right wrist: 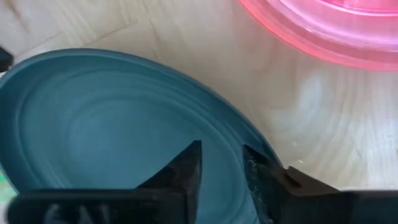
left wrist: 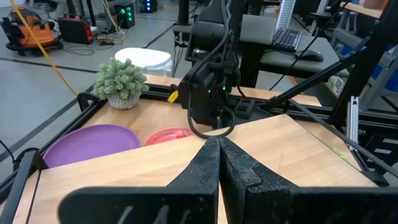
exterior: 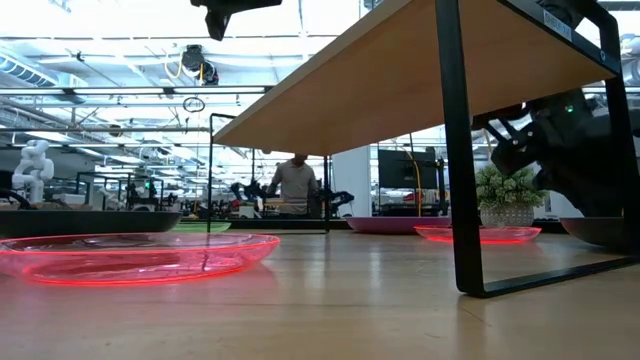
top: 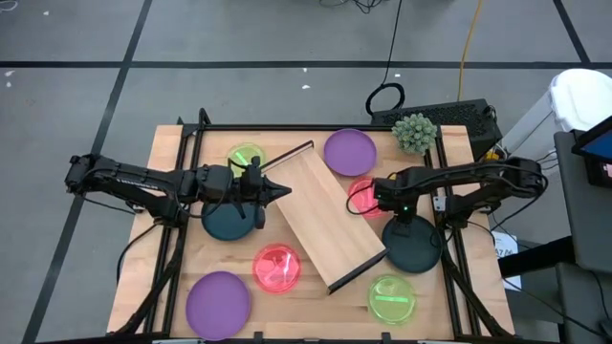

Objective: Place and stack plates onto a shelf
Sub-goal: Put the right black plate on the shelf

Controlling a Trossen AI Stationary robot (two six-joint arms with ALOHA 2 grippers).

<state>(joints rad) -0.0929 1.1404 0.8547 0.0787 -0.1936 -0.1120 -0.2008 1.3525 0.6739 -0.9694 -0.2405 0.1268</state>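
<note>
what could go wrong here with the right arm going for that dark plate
The right gripper sits low over the rim of the dark teal plate, fingers only narrowly apart; a shallow pinch on that thin edge could slip. The pink plate lies close beside it and might get nudged as the plate lifts. The shelf lies skewed across the table with the shut left gripper at its edge, so a carried plate could clip it.

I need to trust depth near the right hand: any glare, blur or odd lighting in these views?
High view: even light, sharp. Low view: bright ceiling lights behind, shelf underside shaded, near pink plate glows. Right wrist view: teal plate and pink plate very close, soft; faint sheen on the tabletop. Left wrist view: clear.
</note>
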